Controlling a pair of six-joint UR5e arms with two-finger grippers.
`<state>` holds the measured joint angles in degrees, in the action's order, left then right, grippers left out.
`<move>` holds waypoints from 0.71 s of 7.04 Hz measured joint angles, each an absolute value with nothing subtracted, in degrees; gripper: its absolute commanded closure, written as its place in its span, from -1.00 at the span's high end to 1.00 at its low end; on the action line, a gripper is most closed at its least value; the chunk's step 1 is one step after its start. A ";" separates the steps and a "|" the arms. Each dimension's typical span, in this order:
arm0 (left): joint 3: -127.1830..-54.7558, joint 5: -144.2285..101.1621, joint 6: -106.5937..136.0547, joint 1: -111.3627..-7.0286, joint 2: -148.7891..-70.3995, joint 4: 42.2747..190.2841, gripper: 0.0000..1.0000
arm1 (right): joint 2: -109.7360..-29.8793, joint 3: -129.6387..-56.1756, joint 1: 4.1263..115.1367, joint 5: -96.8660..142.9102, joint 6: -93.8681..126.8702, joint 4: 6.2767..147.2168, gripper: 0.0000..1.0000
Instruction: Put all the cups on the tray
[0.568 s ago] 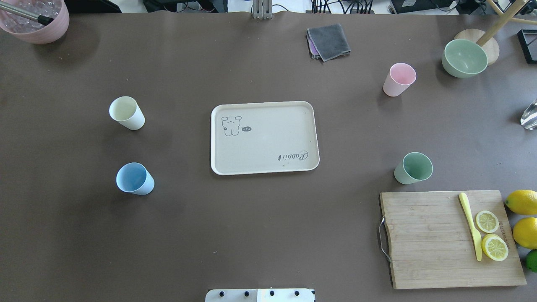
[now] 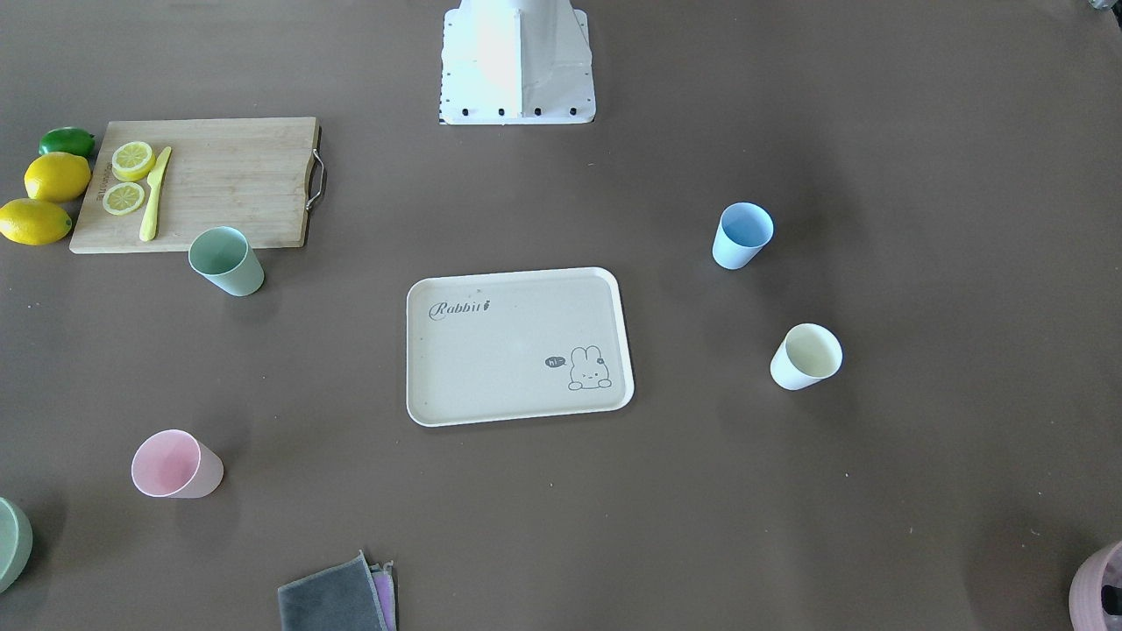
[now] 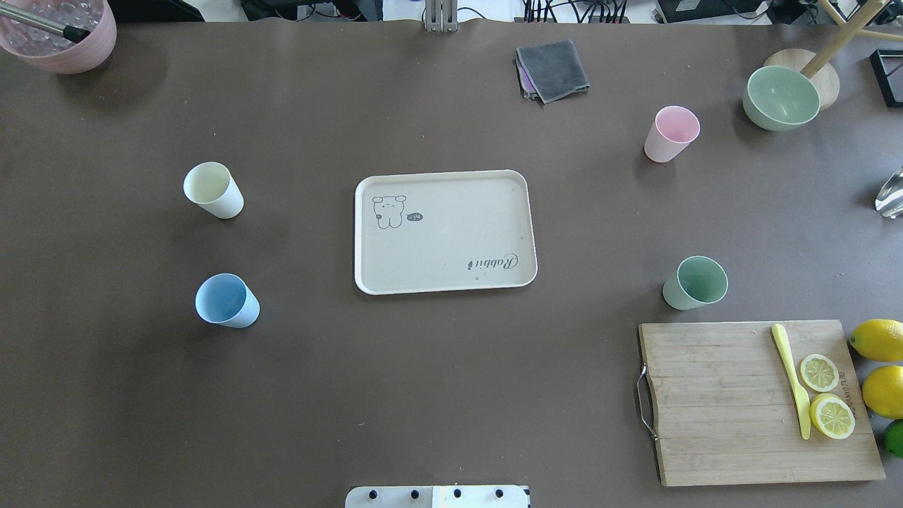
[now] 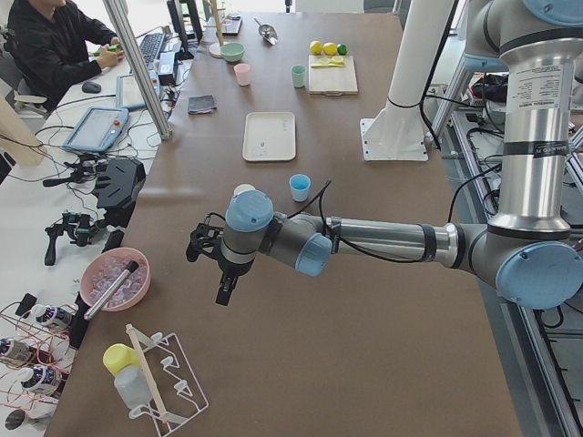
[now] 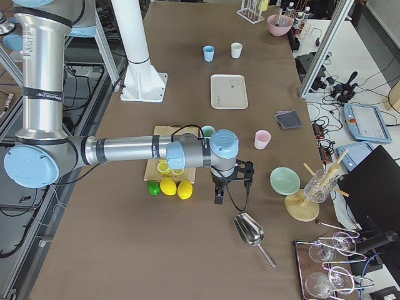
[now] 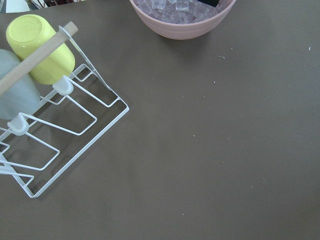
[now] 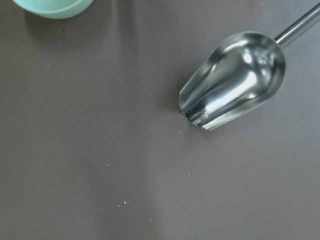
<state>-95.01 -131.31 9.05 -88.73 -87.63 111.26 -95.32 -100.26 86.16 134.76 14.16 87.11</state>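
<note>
I am hovering both arms over the table's two ends, well apart from the work: my left gripper (image 4: 223,291) near the pot (image 6: 182,25) of ice, my right gripper (image 5: 218,197) near the scoop (image 7: 235,80). Both claws are apart. The tray (image 3: 444,233) is lying flat and bare in the middle, probably so either arm can reach it. Four cups are standing upright around it, none on it: cream cup (image 3: 213,190) and blue cup (image 3: 226,300) on my left, pink cup (image 3: 671,133) and green cup (image 3: 695,282) on my right, likely two per arm. Open table is lying all round the tray; only the green cup is sitting just beside the board (image 3: 719,402).
</note>
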 measured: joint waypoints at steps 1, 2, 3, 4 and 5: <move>-95.00 -131.38 9.05 -88.70 -87.48 111.27 0.95 | -95.29 -100.29 86.17 134.67 14.15 87.10 1.00; -95.00 -131.44 9.05 -88.69 -87.47 111.27 0.95 | -95.16 -100.26 86.16 134.64 14.15 87.10 1.00; -95.00 -131.54 9.05 -88.69 -87.43 111.27 0.95 | -95.12 -100.25 86.15 134.73 14.15 87.10 1.00; -94.96 -131.79 9.05 -88.68 -87.39 111.27 0.95 | -95.15 -100.24 86.14 134.86 14.15 87.10 1.00; -94.89 -132.10 9.05 -88.68 -87.38 111.27 0.95 | -95.16 -100.25 86.14 134.97 14.15 87.10 1.00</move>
<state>-94.89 -132.10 9.05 -88.68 -87.38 111.27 -95.16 -100.25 86.14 134.97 14.15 87.10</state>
